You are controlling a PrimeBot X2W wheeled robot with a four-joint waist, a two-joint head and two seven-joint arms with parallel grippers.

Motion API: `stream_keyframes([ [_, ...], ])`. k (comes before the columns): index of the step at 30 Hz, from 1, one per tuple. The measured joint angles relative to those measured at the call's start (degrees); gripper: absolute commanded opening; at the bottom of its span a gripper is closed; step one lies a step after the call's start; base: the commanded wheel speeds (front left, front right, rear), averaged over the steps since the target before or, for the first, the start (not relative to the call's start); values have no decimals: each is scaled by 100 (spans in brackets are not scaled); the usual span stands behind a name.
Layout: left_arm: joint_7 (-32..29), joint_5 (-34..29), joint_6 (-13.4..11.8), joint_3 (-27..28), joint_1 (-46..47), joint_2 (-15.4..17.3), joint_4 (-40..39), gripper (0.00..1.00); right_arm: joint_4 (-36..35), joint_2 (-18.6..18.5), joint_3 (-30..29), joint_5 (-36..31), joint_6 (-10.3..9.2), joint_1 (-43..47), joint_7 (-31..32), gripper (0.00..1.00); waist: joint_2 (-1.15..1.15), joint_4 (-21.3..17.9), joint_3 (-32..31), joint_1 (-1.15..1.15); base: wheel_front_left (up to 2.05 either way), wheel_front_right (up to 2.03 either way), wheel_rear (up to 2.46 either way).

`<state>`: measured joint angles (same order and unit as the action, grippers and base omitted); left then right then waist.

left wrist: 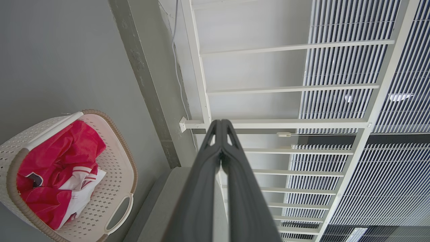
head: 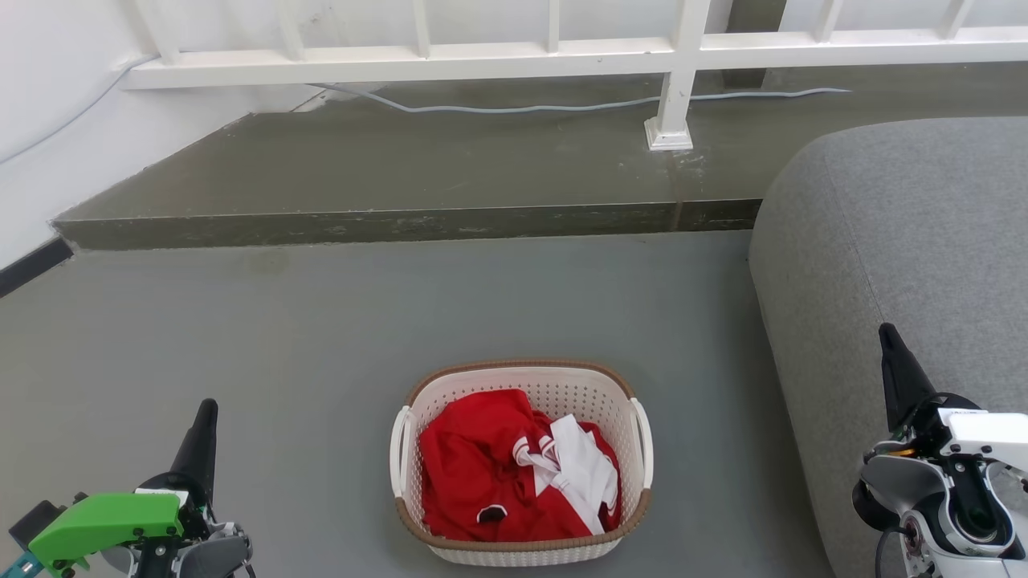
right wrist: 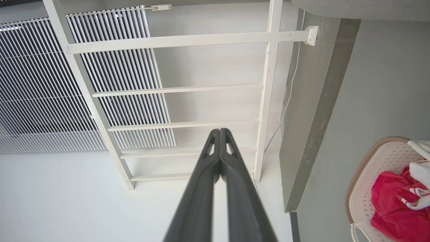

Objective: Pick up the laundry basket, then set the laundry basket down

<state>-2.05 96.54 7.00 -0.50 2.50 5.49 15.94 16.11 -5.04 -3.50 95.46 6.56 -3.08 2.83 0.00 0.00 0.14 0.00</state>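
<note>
Two sets of jaws flank the laundry basket (head: 562, 401), well apart from it, and both are closed on nothing: the left jaws' fingers (left wrist: 201, 188) and the right jaws' fingers (right wrist: 201, 195) meet at their tips in the wrist views. The basket stands upright on the floor (head: 281, 337), midway between the arms and near the sofa (head: 899, 241). We judge that this spacing suits a two-sided hold on its side handles (head: 397, 449). Such a scene fits equally a basket waiting to be lifted or one already put back down. Red and white clothes (head: 482, 466) hide its bottom. Each wrist view cuts the basket off at the edge, and the head view gives us one finger in profile per arm.
</note>
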Motion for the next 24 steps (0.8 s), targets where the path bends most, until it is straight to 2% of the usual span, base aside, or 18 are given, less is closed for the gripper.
stream_keyframes([
  [24,-2,0,0,15,2,-5,-1,0,-2,3,-13,-1,16,-1,2,0,0,0,1,0,0,0,0],
])
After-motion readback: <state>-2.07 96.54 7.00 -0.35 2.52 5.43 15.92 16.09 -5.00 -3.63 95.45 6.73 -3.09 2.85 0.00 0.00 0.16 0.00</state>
